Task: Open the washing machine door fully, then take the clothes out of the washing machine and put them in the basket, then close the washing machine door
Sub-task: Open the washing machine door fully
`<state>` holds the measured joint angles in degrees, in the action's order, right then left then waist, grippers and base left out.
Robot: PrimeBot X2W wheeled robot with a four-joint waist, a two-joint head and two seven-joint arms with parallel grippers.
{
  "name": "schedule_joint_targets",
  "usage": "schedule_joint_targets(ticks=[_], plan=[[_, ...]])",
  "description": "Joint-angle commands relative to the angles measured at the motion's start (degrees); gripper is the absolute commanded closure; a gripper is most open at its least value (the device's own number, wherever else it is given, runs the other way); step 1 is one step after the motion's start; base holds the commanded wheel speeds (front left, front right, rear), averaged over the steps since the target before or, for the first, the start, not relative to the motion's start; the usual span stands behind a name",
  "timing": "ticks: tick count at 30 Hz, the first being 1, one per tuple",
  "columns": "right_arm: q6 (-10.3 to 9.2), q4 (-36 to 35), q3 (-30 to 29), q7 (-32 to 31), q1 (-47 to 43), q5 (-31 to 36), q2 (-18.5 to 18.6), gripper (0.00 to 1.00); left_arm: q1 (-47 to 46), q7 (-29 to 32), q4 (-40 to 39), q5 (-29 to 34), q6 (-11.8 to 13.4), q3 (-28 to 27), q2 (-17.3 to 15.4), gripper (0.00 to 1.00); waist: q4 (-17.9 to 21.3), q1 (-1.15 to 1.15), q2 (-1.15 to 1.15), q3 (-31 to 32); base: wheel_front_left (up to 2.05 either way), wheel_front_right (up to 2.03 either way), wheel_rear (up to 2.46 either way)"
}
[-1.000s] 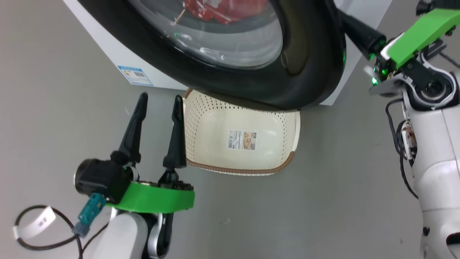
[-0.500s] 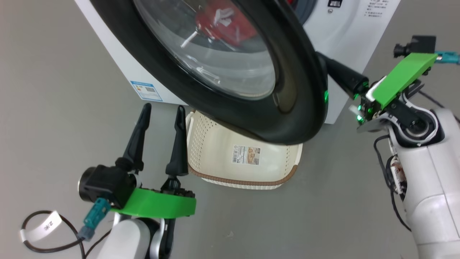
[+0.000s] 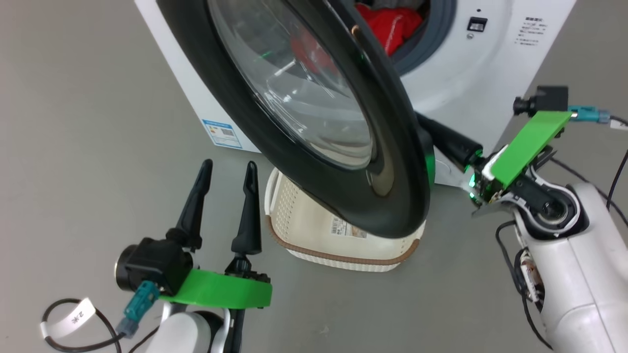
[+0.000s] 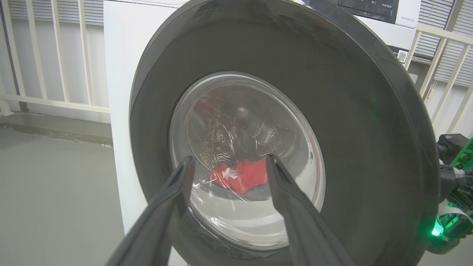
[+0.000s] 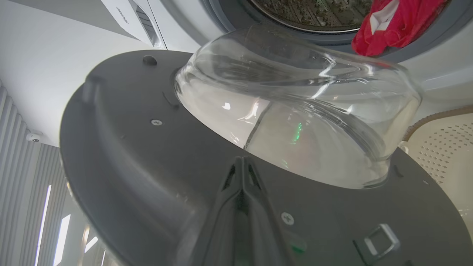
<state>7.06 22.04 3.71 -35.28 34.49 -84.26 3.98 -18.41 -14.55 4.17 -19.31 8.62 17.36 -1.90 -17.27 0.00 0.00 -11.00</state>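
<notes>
Head: round black-rimmed glass washing machine door (image 3: 304, 113) part-open, red soft clothes (image 3: 392, 29) behind it in the white boxy washing machine (image 3: 490, 63), cream perforated plastic basket (image 3: 343, 257) under it looks empty; left wrist: left gripper (image 4: 230, 158) splayed, empty, facing its glass; right wrist: right gripper (image 5: 242, 159) clenched, empty, against its inner face; we reckon full opening, unloading, closing remain.

The washing machine door (image 3: 387, 206) stands partly open (glossy black rim) over the cream basket (image 3: 304, 230). Red clothes (image 3: 392, 29) lie inside the washing machine (image 3: 490, 63).
</notes>
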Motion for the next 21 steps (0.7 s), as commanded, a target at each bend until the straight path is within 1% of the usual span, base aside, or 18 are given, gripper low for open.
schedule_joint_targets(ticks=[1,13,21], plan=[[0.43,-2.15,1.78,-0.06,-0.39,-0.65,-1.1,1.0,0.51,-0.45,-1.07,-0.41,0.43,-1.53,-0.98,0.0,-0.75,0.0,0.0,0.55,0.0,0.0,0.0],[0.43,-5.5,5.61,0.61,-4.64,-2.13,-1.1,1.0,2.15,-0.45,-0.02,-1.46,0.81,-0.87,-0.98,0.0,-3.82,0.0,0.0,2.29,0.0,0.0,0.0],[0.43,-6.32,8.23,0.55,-6.81,-3.13,-1.1,1.0,2.91,-0.45,-0.01,-1.54,0.81,-0.92,-0.98,0.0,-5.61,0.0,0.0,2.96,0.0,0.0,0.0]])
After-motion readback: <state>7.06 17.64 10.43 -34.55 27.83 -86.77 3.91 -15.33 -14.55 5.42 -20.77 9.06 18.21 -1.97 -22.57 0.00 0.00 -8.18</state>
